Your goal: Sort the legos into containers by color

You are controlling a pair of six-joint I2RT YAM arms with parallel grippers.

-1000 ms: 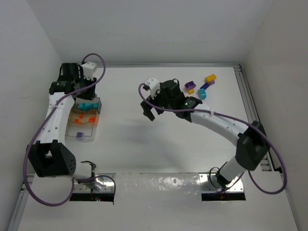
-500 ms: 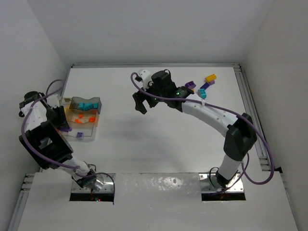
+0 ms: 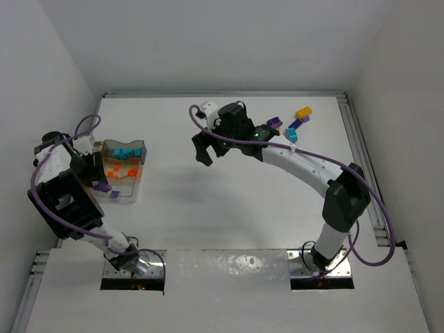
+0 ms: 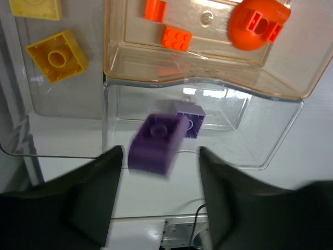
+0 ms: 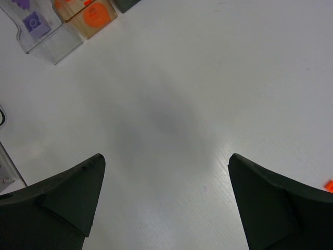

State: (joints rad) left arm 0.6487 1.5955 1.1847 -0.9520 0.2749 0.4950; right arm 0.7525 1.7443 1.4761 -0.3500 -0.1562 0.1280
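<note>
The clear divided tray (image 3: 136, 182) stands at the left and holds teal bricks (image 3: 125, 152), orange pieces (image 3: 114, 171) and a purple brick (image 3: 116, 195). My left gripper (image 3: 96, 175) is open at the tray's left edge. In the left wrist view the gripper (image 4: 160, 157) is open, and a blurred purple brick (image 4: 157, 143) hangs free between the fingers, touching neither, over the compartment (image 4: 270, 156) that holds another purple brick (image 4: 190, 119). Yellow bricks (image 4: 56, 55) and orange pieces (image 4: 176, 37) fill neighbouring compartments. My right gripper (image 3: 205, 149) is open and empty above bare table (image 5: 165, 159).
Loose bricks lie at the back right: a yellow one (image 3: 303, 112), two purple ones (image 3: 274, 123) and a teal one (image 3: 292, 135). The tray's corner shows at the top left of the right wrist view (image 5: 49, 44). White walls enclose the table on three sides.
My left arm has swung from behind the tray to its left side. The purple brick is now loose between the open fingers. My right gripper moved back and left, then held still.
</note>
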